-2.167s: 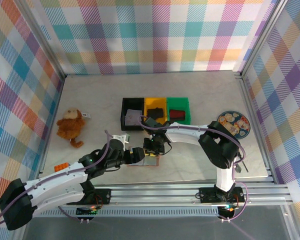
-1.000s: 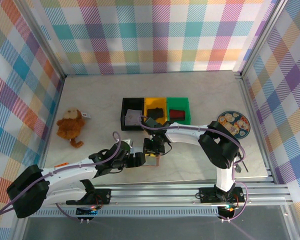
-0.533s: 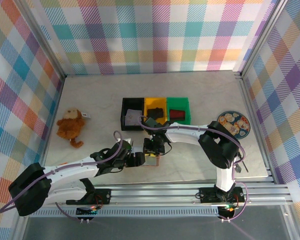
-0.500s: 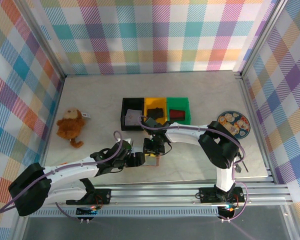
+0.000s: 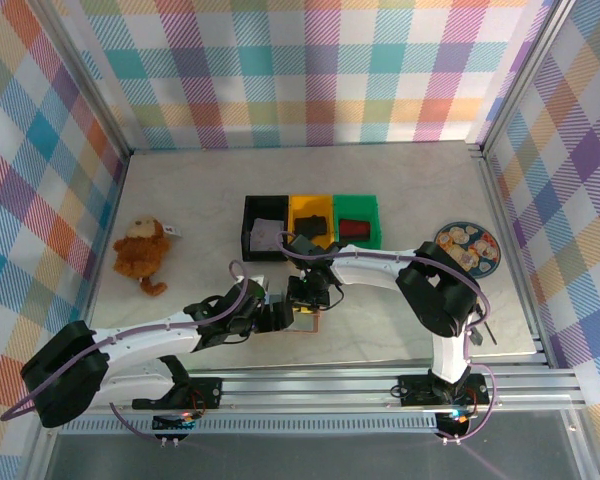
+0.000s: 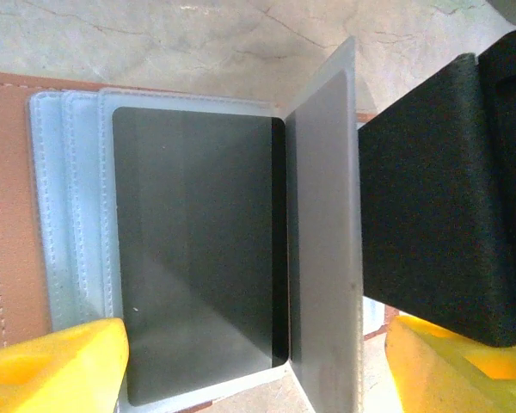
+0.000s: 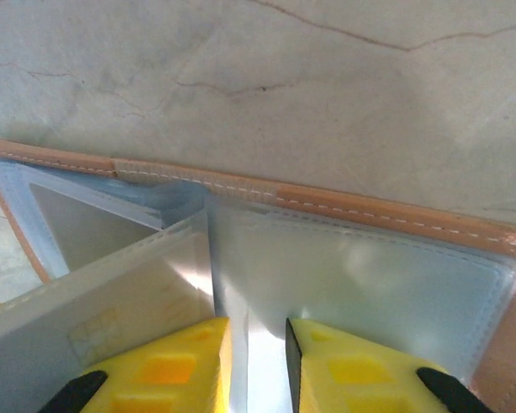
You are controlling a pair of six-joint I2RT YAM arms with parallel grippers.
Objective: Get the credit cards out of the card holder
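Open on the worktop (image 6: 198,43) near its front edge: card holder (image 6: 9,215), dark card (image 6: 198,258) in a blue-grey pocket (image 6: 77,215), one leaf (image 6: 322,241) upright. Nearly closed, pinching nothing: right hand (image 7: 256,370). Spread wide astride the card, gripping nothing: left hand (image 6: 258,366)

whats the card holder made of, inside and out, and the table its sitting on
The card holder has an outer cover that looks like matte pinkish-tan leather, or a faux version, with white stitching along the edge. Its inner sleeves look like clear glossy plastic that catches glare. The stitched pale blue-grey pockets could be vinyl. The table is pale and veined like marble, possibly printed laminate.
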